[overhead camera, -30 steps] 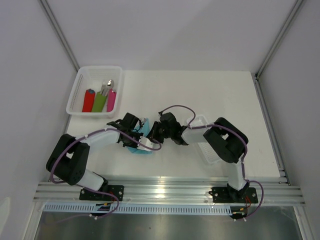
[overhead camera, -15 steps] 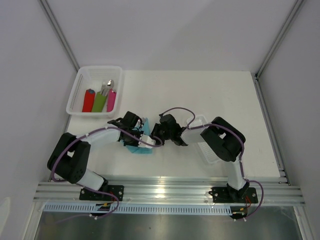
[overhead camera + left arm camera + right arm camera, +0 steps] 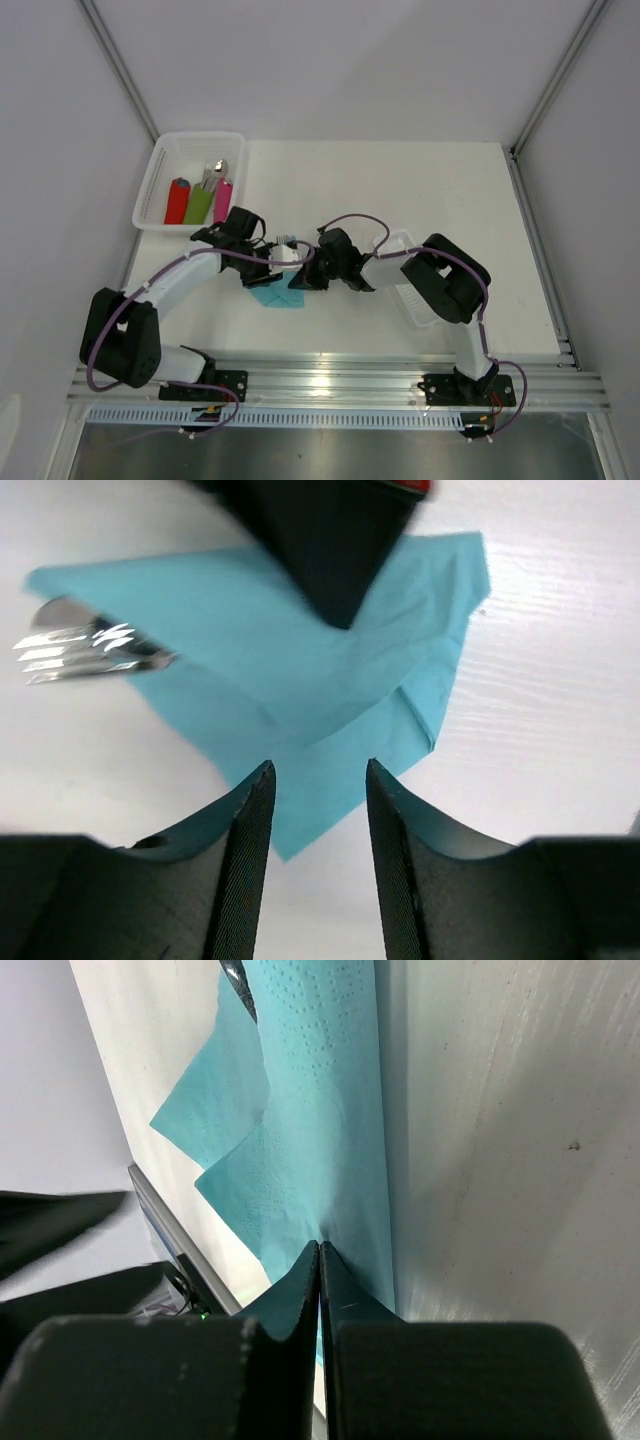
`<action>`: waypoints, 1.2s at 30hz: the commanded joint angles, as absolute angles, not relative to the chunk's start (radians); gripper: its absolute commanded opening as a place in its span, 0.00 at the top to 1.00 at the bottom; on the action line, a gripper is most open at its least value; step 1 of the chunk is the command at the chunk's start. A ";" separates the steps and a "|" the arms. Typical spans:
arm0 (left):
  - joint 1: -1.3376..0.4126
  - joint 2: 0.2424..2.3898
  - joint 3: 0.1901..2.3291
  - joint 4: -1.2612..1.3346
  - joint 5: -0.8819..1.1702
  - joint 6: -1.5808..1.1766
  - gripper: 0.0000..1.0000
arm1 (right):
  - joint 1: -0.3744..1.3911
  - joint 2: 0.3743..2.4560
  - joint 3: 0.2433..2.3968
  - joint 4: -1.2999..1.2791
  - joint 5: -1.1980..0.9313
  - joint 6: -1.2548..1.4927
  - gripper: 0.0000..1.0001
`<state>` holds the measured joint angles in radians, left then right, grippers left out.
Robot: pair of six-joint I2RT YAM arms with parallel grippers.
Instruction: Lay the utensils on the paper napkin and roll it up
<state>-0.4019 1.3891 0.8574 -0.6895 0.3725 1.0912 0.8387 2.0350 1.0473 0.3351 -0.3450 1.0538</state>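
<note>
Left gripper [image 3: 318,772] open, empty, over thin teal paper napkin [image 3: 240,630]; closed right gripper [image 3: 319,1248] touches it; silver metal fork tines [image 3: 90,647] protrude.

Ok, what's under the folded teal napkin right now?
Fork tines and a rounded silver tip poke out from under the paper napkin at its left edge in the left wrist view. Their handles are covered, so I can't count the pieces.
</note>
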 commanded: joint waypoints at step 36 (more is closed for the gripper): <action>-0.166 1.638 1.025 -0.722 0.389 0.537 0.78 | 0.851 2.062 1.062 0.322 -0.302 1.031 1.00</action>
<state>-0.1753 1.6588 0.9771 -0.6865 0.3069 0.5491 0.8497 2.0441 1.0512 0.3443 -0.3405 1.0527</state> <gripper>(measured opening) 0.241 0.003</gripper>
